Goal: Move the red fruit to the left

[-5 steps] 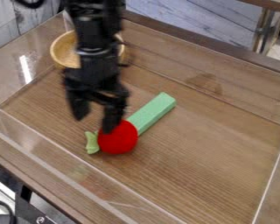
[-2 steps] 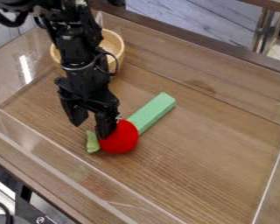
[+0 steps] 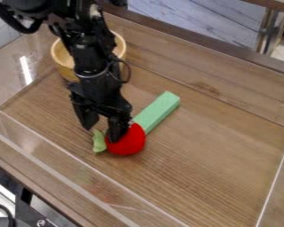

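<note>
The red fruit (image 3: 130,141) is a small bright-red ball with a light-green leafy stem (image 3: 99,143) poking out to its left; it lies on the wooden table near the middle. My black gripper (image 3: 104,129) points straight down and stands open right over the fruit's upper left side. Its fingertips (image 3: 114,131) are low, at the fruit's top edge, and one of them partly hides the fruit. Whether they touch it I cannot tell. Nothing is held between the fingers.
A light-green rectangular block (image 3: 155,112) lies just behind and to the right of the fruit, nearly touching it. A wooden bowl (image 3: 68,51) stands at the back left, partly behind the arm. Clear plastic walls (image 3: 26,133) ring the table.
The gripper has shifted slightly right along with the fruit, its fingertips still level with the fruit's top. The jaws stayed open. The fruit lies slightly further right.
</note>
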